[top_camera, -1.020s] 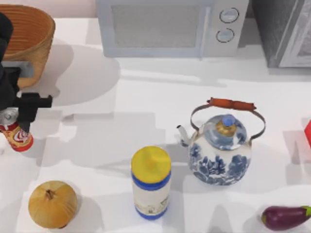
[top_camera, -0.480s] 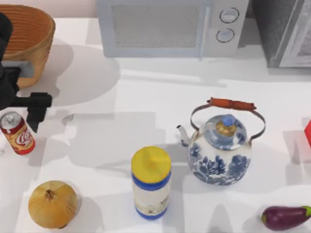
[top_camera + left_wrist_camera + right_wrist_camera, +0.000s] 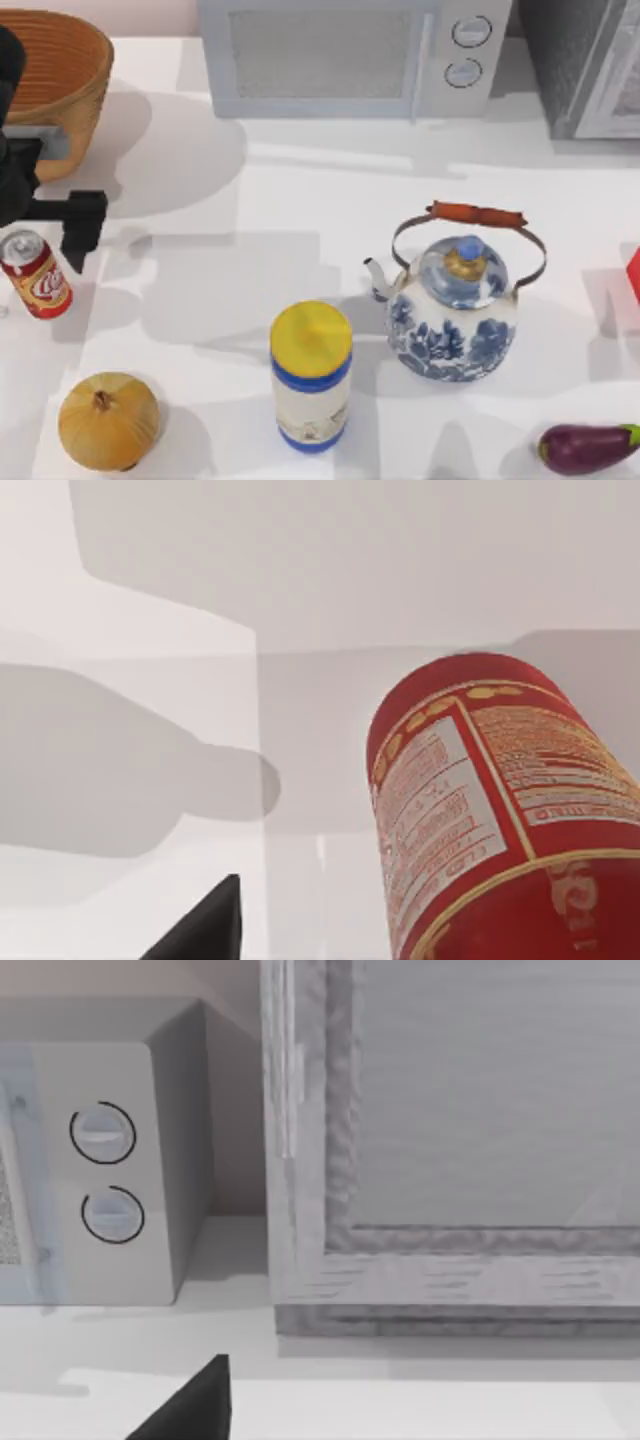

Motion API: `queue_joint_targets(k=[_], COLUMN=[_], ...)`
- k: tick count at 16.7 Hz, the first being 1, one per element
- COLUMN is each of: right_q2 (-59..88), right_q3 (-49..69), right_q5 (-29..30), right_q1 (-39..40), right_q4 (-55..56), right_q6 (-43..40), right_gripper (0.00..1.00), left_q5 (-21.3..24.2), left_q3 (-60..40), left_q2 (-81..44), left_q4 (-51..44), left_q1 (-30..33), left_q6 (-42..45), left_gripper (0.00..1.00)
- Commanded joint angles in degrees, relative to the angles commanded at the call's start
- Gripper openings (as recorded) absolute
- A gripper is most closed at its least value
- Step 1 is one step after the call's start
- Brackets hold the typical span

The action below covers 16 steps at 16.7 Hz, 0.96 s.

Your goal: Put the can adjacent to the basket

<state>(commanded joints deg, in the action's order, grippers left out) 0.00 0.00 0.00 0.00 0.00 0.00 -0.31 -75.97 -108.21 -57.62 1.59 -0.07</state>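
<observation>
Soda can [image 3: 34, 273] stands free at the table's left edge, near the wicker basket [image 3: 62, 75]. My left gripper [image 3: 45, 222] hovers just above it, jaws apart, holding nothing. I judge the can light, rigid, slick-walled: grasp mid-body.

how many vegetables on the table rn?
2. Onion near the front left corner, below the can. Eggplant at the front right edge, cut off by the frame; more may lie outside.

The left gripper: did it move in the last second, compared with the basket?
No. The left gripper stayed in place; only its jaws opened.
</observation>
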Motion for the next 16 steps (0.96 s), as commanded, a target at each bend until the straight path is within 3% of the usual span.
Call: queue_joint_targets(k=[10,16], right_q2=[0.0,0.0], right_q3=[0.0,0.0], right_q5=[0.0,0.0], right_q1=[0.0,0.0], right_q4=[0.0,0.0], right_q6=[0.0,0.0], right_gripper=[1.0,1.0], left_q5=[-1.1,0.0], left_q3=[-1.4,-6.6], left_q2=[0.4,2.1], left_q4=[-8.6,-8.6], left_q1=[0.1,0.1], left_q6=[-0.4,-0.1], left_gripper=[1.0,1.0])
